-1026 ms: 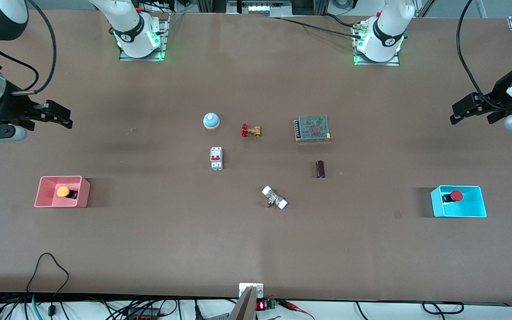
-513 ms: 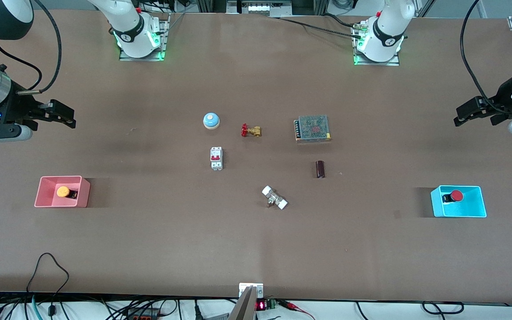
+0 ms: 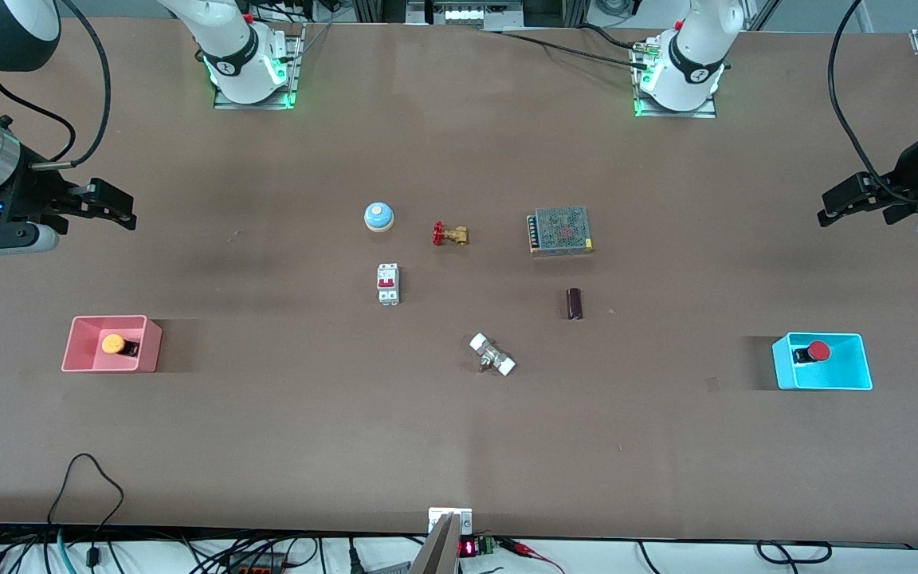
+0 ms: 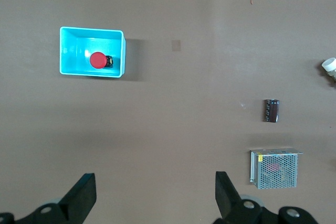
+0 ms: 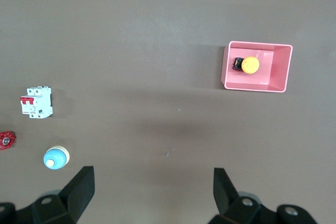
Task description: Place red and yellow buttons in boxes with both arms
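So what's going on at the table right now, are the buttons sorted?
Both buttons are already boxed: the yellow button lies in the pink box at the right arm's end of the table, and the red button in the cyan box at the left arm's end. Neither arm is handling anything. The right gripper and left gripper hang above bare table near their own ends, jaws open and empty. The bell, breaker, valve and other parts sit untouched mid-table.
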You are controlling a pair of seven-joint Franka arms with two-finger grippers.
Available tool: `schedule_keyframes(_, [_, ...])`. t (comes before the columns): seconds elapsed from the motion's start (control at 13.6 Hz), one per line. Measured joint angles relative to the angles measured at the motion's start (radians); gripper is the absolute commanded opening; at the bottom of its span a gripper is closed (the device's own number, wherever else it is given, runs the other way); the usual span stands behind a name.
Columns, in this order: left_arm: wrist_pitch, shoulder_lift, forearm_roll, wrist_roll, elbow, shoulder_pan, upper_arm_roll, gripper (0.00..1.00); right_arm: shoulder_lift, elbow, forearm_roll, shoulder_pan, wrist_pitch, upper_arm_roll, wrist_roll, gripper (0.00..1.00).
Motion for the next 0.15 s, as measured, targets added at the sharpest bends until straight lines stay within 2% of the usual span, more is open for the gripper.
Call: schedule_keyframes(0.15, [-0.004,-0.005,0.0,0.0,0.0,0.0,-0.004,1.0,0.0,-0.001,0.0,0.001,0.0,0.0,0.0,1.0])
